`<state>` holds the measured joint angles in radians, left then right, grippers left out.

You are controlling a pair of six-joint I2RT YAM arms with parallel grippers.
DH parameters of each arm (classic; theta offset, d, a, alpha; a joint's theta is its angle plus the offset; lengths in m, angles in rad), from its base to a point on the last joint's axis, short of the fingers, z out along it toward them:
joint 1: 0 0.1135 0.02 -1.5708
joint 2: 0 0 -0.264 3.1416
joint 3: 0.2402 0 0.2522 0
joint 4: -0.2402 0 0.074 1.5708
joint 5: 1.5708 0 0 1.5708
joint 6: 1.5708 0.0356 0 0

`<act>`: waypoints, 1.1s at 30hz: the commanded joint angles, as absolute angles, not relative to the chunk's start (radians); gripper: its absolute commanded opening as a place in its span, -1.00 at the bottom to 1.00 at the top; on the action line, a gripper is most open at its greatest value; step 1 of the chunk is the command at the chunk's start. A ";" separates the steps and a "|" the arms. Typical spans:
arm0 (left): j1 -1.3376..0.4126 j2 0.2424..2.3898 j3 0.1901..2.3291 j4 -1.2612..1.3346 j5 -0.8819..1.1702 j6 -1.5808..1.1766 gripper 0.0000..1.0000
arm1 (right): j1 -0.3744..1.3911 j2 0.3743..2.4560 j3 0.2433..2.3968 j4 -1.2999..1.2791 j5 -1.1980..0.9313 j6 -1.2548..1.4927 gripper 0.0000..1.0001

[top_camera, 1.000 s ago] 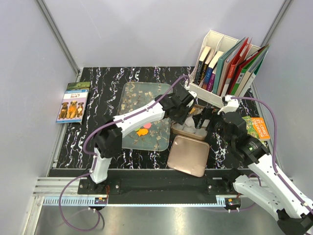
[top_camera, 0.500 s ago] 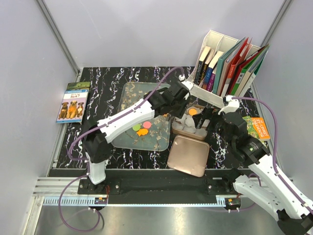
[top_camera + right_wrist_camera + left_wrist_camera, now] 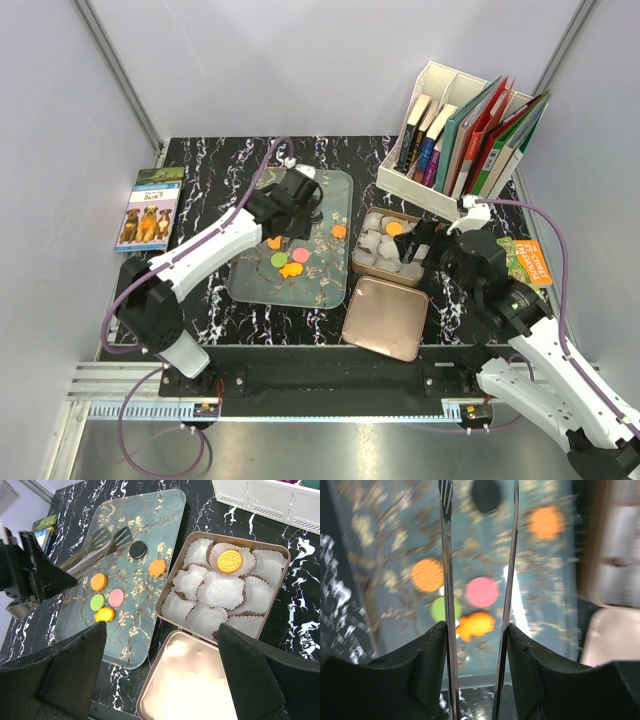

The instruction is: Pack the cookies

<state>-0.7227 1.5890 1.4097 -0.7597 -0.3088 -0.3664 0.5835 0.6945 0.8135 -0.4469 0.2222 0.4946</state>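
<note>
Several cookies lie on the flowered tray point(image 3: 150, 510): black point(image 3: 137, 549), orange flower point(image 3: 157, 568), round orange point(image 3: 98, 582), green point(image 3: 97, 602), pink point(image 3: 116, 597) and yellow-orange. One orange cookie point(image 3: 229, 561) sits in a paper cup in the open tin point(image 3: 167, 586). My left gripper point(image 3: 476, 635) is shut on metal tongs point(image 3: 445, 555), held over the tray; the tongs are open and empty, tips beside the black cookie point(image 3: 486, 494). My right gripper point(image 3: 161, 630) is open and empty above the open tin.
A white rack of books point(image 3: 462, 135) stands behind the tin. A dog book point(image 3: 149, 209) lies at the table's left edge, and an orange-green booklet point(image 3: 527, 260) at the right. The tin's other paper cups point(image 3: 220, 592) hold nothing.
My left arm has swung left with the tongs, from over the tin back over the tray. An orange cookie now lies in a tin cup. The right arm has not moved.
</note>
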 commanded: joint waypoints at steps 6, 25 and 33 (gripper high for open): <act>-0.657 1.551 1.347 -0.680 -0.295 -0.385 0.29 | 0.587 0.687 0.801 -0.407 0.216 0.502 1.00; -0.698 1.597 1.227 -0.614 -0.325 -0.468 0.54 | 0.586 0.721 0.787 -0.371 0.206 0.503 1.00; -0.715 1.609 1.078 -0.457 -0.354 -0.525 0.98 | 0.586 0.735 0.775 -0.354 0.198 0.502 1.00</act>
<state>-0.7177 1.6035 1.0847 -0.5762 -0.3164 -0.4973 0.5835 0.7414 0.7734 -0.4084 0.2138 0.4988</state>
